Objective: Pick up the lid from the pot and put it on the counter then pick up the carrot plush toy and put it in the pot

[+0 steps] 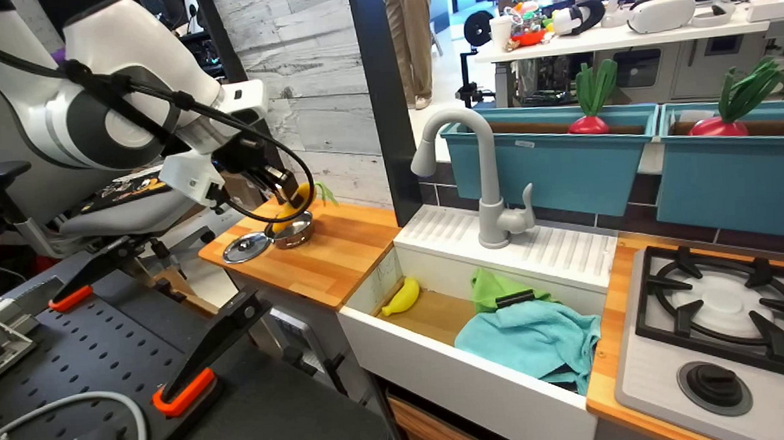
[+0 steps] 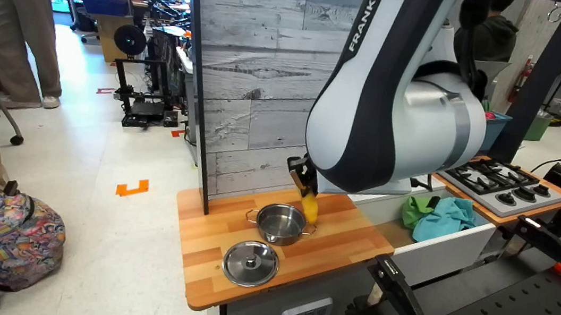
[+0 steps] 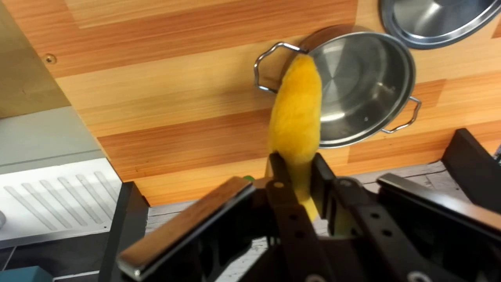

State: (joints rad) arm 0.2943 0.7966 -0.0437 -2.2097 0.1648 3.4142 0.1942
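Observation:
My gripper (image 1: 288, 197) is shut on the carrot plush toy (image 1: 286, 217), with its fingers on the toy's two sides. The yellow-orange toy (image 3: 296, 109) hangs tilted, tip down; its green end (image 1: 325, 194) shows behind the fingers. In the wrist view the gripper (image 3: 298, 158) holds the toy over the pot's handle side, overlapping the pot's rim. The steel pot (image 2: 276, 234) stands uncovered with nothing seen inside; it also shows in the wrist view (image 3: 360, 82). The lid (image 2: 250, 264) lies knob up on the wooden counter (image 2: 211, 240), beside the pot.
A white sink (image 1: 468, 384) beside the counter holds a yellow banana-like toy (image 1: 403, 296) and cloths (image 1: 532, 333). A grey faucet (image 1: 489, 175) stands behind it. A plank wall panel (image 2: 266, 97) rises at the counter's back. A stove (image 1: 725, 310) is beyond the sink.

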